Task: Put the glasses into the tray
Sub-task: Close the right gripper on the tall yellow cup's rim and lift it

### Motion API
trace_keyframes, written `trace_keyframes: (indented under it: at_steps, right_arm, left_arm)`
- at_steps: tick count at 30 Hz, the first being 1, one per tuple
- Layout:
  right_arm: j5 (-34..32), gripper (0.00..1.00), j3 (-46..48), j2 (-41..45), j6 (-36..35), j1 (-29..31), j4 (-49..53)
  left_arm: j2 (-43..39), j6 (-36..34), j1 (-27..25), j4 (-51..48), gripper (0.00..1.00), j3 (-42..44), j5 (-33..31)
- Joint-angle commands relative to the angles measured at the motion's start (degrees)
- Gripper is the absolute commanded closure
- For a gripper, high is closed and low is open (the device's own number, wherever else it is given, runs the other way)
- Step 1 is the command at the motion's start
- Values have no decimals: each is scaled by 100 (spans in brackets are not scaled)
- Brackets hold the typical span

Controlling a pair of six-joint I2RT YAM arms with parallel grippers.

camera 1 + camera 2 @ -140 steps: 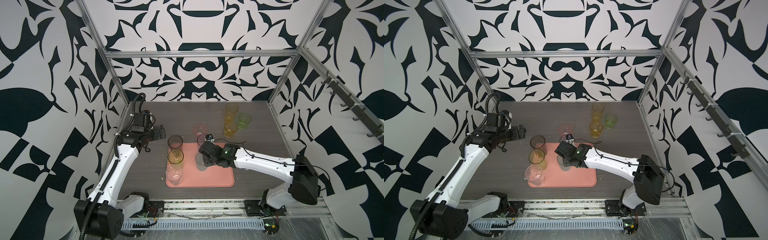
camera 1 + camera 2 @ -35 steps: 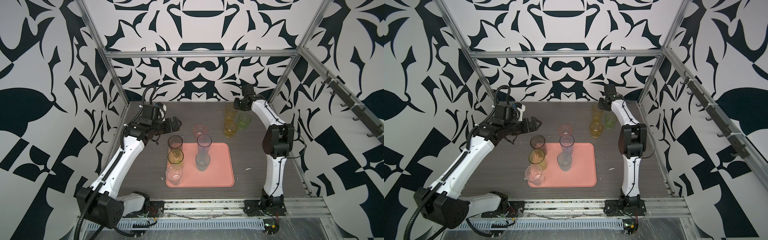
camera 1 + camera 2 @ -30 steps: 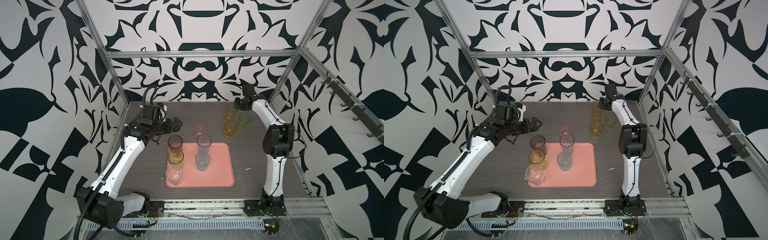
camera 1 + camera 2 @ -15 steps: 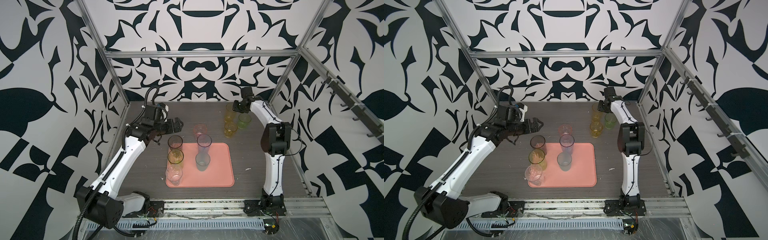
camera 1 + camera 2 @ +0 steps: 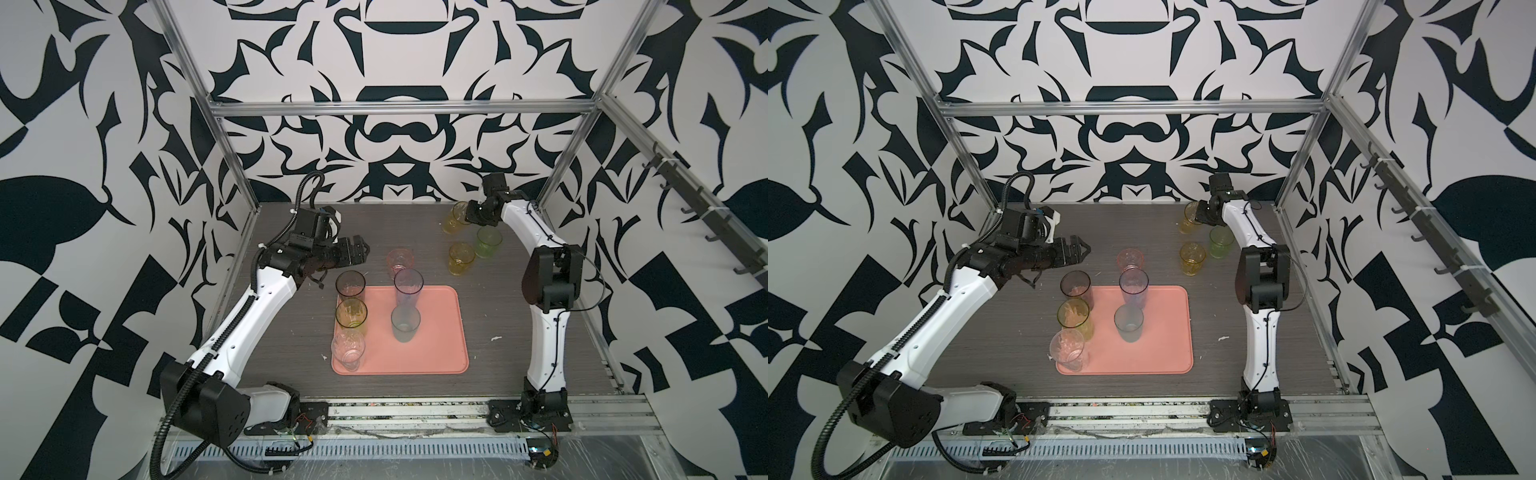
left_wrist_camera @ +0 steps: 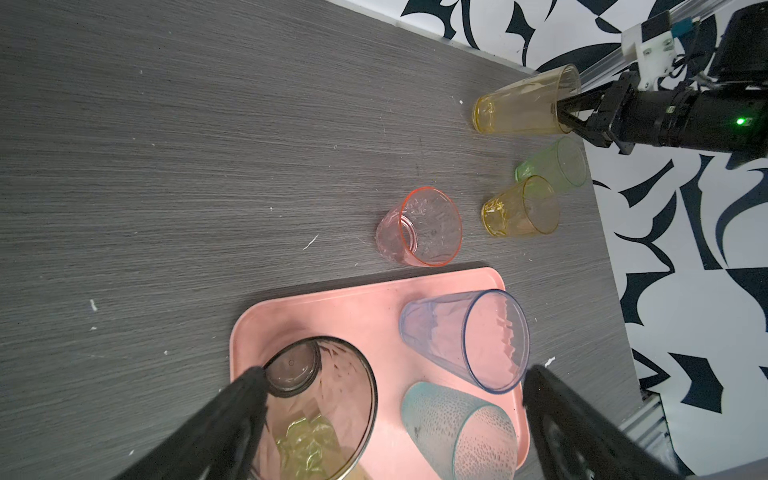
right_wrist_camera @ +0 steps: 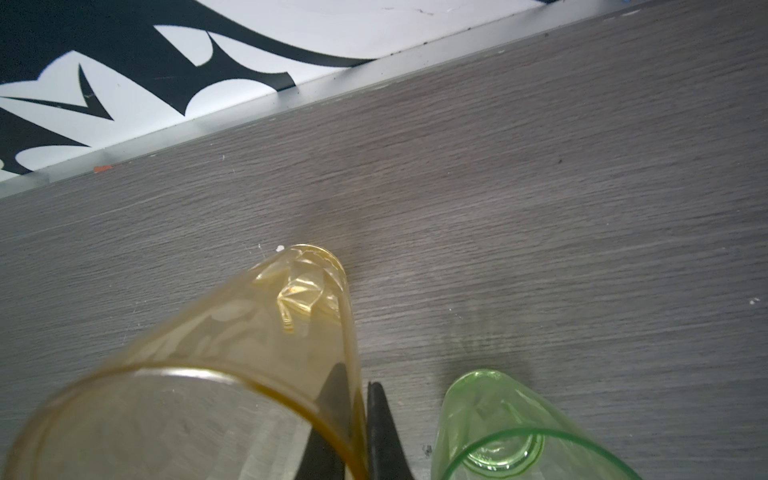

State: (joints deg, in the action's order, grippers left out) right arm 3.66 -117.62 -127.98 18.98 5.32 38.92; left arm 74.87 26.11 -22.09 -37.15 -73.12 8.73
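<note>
My right pincer (image 7: 357, 432) is clamped on the rim wall of the tall amber glass (image 5: 455, 218), one finger inside it. The glass is well beyond the tray's (image 5: 440, 332) far right corner, near the green glass (image 5: 488, 241). Five glasses (image 5: 405, 326) stand on the tray. My left pincer (image 5: 361, 252) hangs wide open near its far left corner.
</note>
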Motion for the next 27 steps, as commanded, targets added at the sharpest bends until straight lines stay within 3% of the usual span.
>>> trace_keyframes:
  at_steps: [1, 15, 27]
  right_arm:
    - [143, 100, -375, 361, 55, -14, 38]
    - [319, 100, -737, 847, 46, -11, 1320]
    - [38, 100, -215, 2007, 6, 255, 2053]
  left_arm:
    - [1, -19, -14, -43, 0, -187, -44]
    - [-139, -28, -16, -74, 0, -143, -84]
    - [-715, -36, -20, -12, 1, 160, 66]
